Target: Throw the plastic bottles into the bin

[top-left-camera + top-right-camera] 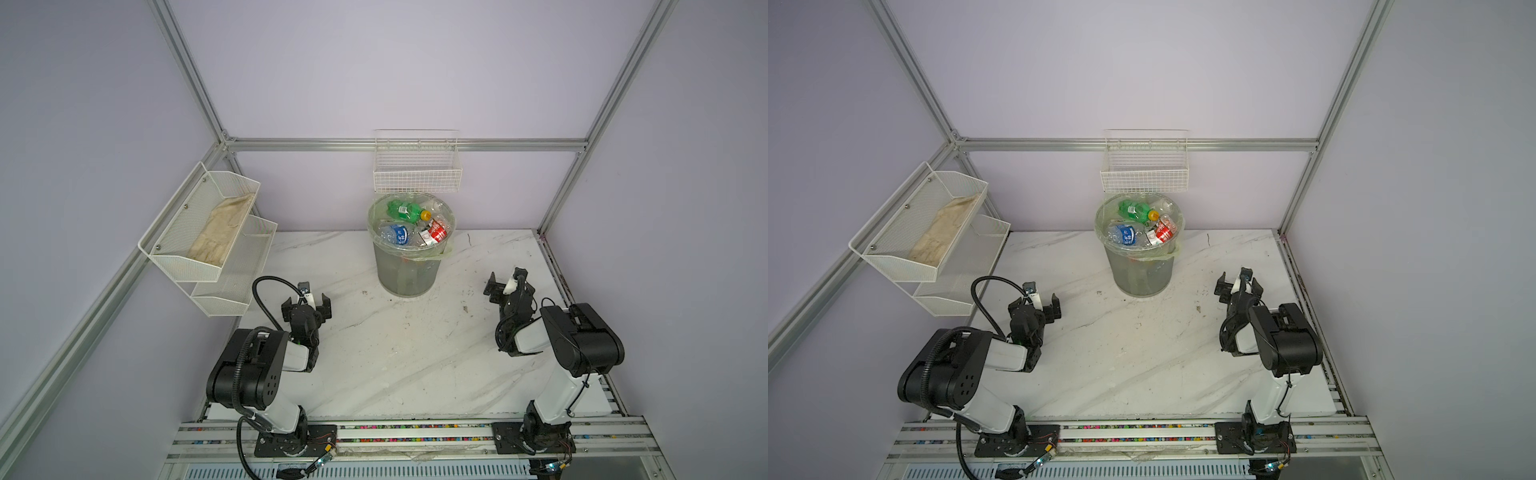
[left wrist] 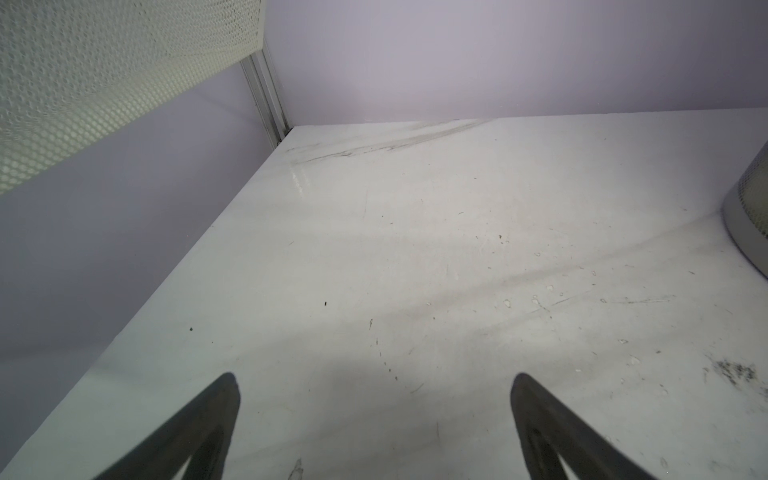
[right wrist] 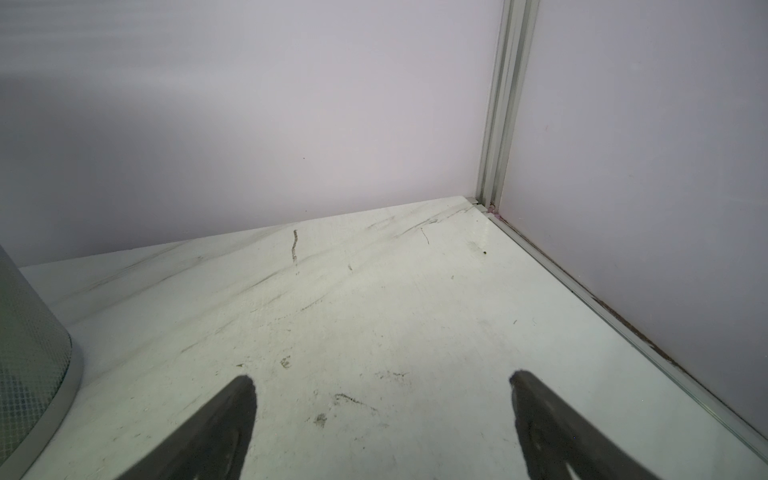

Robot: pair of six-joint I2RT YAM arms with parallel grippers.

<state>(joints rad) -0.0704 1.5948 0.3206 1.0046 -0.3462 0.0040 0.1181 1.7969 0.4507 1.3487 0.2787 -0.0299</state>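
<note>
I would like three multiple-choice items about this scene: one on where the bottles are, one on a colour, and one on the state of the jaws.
1. Where are the plastic bottles?
A. on the table
B. in the bin
C. in the wire basket

2. What colour is the bag lining the bin?
A. black
B. pale green
C. blue

3. How do the jaws of the left gripper and the right gripper stand?
A. both shut on a bottle
B. left open, right shut
C. both open, holding nothing

Answers:
1 B: the bottles are piled inside the bin, with none on the table or in the wire basket.
2 B: the bag's pale green edge folds over the rim.
3 C: each wrist view shows a wide gap with only table between the jaws.
</note>
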